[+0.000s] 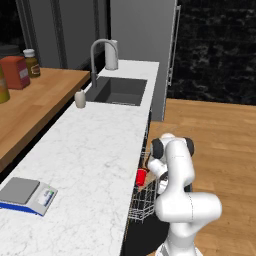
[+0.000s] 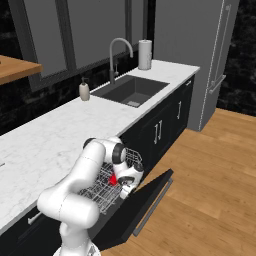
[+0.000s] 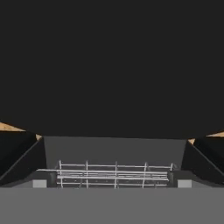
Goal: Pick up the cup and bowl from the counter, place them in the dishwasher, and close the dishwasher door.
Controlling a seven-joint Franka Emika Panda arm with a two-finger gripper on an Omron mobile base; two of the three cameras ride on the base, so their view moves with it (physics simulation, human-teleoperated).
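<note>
In the pulled-out wire rack, the cup sits just beside the released claw

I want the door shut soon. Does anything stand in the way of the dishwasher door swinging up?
Yes. The wire rack is pulled out over the open dishwasher door, with the red cup in it, and the arm's tool reaches down beside it. Both block closing.

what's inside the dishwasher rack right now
The red cup sits in the pulled-out wire rack. The arm covers much of the rack, so whether the bowl is there cannot be told.
</note>
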